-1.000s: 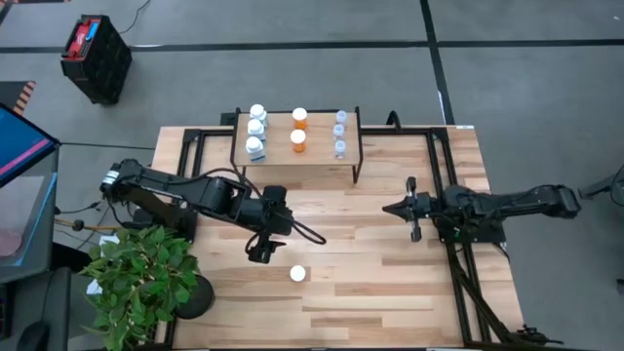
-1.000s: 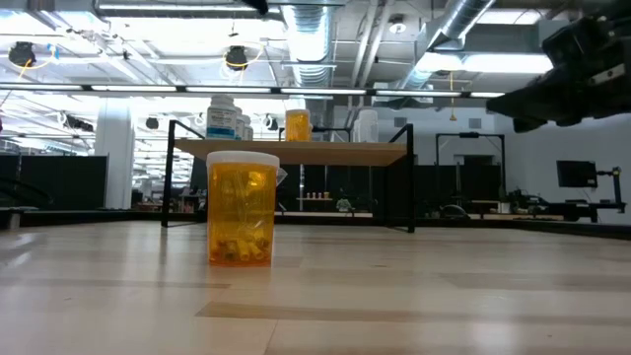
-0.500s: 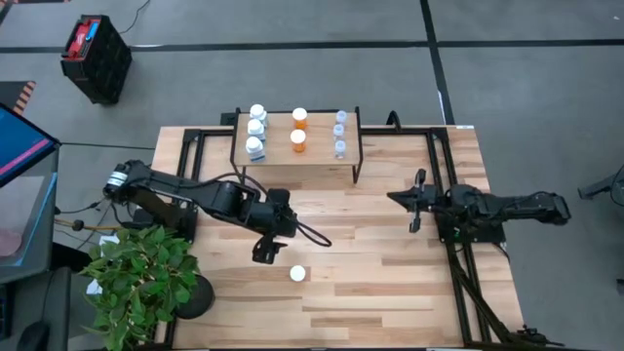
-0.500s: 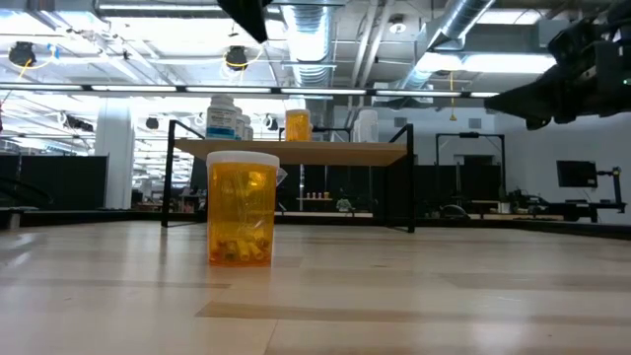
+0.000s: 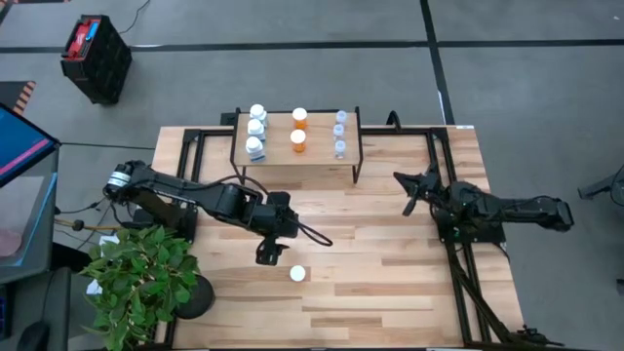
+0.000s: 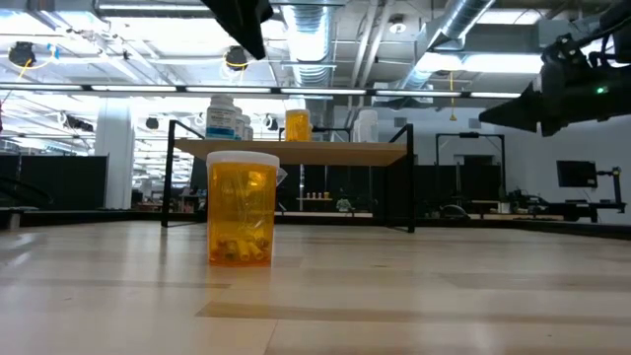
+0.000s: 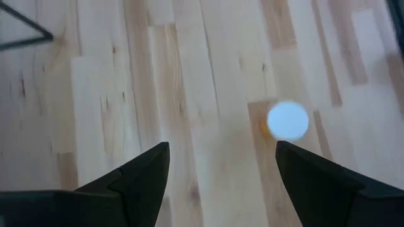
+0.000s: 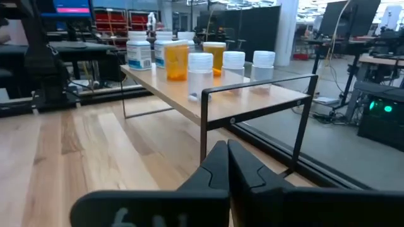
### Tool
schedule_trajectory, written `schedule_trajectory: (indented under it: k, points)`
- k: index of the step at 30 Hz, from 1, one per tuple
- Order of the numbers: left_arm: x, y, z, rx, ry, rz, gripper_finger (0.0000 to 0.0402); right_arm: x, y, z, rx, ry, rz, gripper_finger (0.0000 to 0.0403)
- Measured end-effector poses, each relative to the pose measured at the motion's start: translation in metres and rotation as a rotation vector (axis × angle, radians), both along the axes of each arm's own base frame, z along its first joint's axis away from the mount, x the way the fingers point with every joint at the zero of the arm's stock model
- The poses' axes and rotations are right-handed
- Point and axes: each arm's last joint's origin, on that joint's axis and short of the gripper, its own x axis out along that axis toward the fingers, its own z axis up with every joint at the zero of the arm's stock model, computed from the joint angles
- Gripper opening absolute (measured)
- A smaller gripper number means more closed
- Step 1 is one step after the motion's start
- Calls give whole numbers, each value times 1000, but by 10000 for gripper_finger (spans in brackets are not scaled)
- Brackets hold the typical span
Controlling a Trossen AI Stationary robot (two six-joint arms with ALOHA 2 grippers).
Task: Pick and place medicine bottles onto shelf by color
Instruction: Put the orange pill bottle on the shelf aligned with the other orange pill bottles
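One orange bottle with a white cap [image 5: 298, 274] stands upright on the wooden table; it also shows in the low view [image 6: 242, 207] and the left wrist view [image 7: 288, 120]. My left gripper [image 5: 270, 254] [image 7: 221, 161] is open and empty, above the table just to the left of and beyond this bottle. The shelf [image 5: 324, 158] at the far side carries three white bottles [image 5: 255, 128], two orange bottles [image 5: 298, 129] and three clear bottles [image 5: 340, 133]. My right gripper [image 5: 413, 192] [image 8: 227, 157] is shut and empty, to the right of the shelf.
A potted plant [image 5: 146, 278] stands at the table's near left corner. A black metal frame [image 5: 441, 195] runs along the table's sides. Bare tabletop lies between the shelf and the lone orange bottle.
My left gripper has come down toward the orange bottle on the table. My right gripper has turned from pointing left to pointing toward the shelf's far right.
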Motion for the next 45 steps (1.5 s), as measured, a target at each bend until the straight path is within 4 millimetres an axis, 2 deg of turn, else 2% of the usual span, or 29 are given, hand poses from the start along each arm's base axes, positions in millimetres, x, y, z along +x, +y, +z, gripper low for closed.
schedule_trajectory:
  k: [10,13,21,27,36,45]
  points:
    - [6,-4,-28,-63,-49,91,279,0,0,0,0,1,5,8]
    - [11,-12,-33,-42,-70,87,286,0,0,0,1,1,6,8]
    - [25,-38,-71,-44,31,47,308,0,0,0,1,2,12,8]
    - [25,-48,-76,-56,44,42,310,0,0,0,1,1,12,8]
    - [24,-61,-74,-40,8,-12,310,0,0,0,1,1,13,8]
    - [33,-76,-97,-24,44,-54,299,1,0,-1,2,8,13,12]
